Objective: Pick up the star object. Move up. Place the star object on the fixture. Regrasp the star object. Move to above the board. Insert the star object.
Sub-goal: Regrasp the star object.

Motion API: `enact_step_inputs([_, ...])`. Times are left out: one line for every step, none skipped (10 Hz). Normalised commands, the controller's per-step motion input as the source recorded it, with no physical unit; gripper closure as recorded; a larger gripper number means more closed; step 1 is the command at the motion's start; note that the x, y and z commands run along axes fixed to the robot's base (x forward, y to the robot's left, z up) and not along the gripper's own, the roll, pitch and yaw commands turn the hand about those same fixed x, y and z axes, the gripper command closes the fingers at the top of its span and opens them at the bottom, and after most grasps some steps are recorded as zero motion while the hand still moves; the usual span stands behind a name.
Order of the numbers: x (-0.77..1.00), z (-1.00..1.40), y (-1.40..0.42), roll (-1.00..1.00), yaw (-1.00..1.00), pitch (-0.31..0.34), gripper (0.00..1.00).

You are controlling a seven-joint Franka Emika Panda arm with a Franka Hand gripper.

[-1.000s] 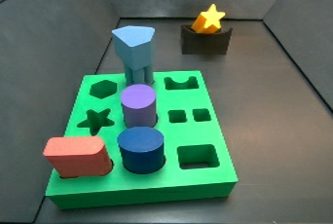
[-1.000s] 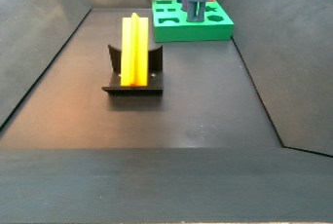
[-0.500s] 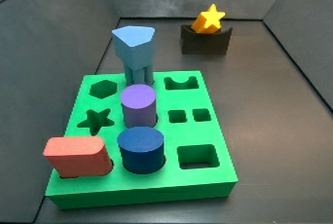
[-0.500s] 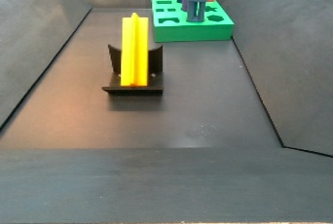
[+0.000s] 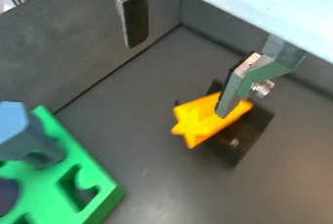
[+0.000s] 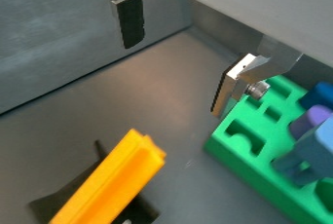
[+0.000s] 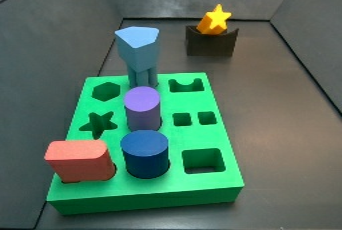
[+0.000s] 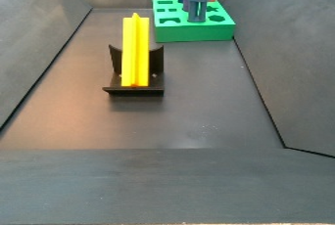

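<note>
- We see the star object (image 8: 135, 50) lying across the fixture (image 8: 135, 80), well apart from the board (image 8: 193, 23).
- The gripper (image 5: 185, 45) hangs above them, its 2 fingers (image 5: 134, 18) spread wide, holding nothing.

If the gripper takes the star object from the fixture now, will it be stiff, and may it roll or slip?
The star object looks rigid and probably will not bend. Its ridges should stop rolling on the fixture. The open gripper, above it, may slip on the slanted faces.
</note>
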Motion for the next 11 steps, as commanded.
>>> enact_step_inputs([0.01,0.00,-0.02,1.00,0.03,0.016,0.00])
enact_step_inputs([0.01,0.00,-0.02,1.00,0.03,0.020,0.00])
enact_step_inputs([0.01,0.00,-0.02,1.00,0.03,0.025,0.00])
enact_step_inputs([0.02,0.01,-0.02,1.00,0.04,0.034,0.00])
enact_step_inputs([0.04,0.00,-0.02,1.00,0.04,0.041,0.00])
enact_step_inputs([0.04,-0.01,-0.02,1.00,0.04,0.047,0.00])
enact_step_inputs([0.06,-0.01,-0.03,1.00,0.05,0.064,0.00])
enact_step_inputs([0.07,-0.01,-0.03,1.00,0.05,0.074,0.00])
enact_step_inputs([0.09,-0.01,-0.04,1.00,0.06,0.096,0.00])
enact_step_inputs([0.10,0.00,-0.04,1.00,0.07,0.122,0.00])
enact_step_inputs([0.11,-0.01,-0.04,1.00,0.08,0.145,0.00])
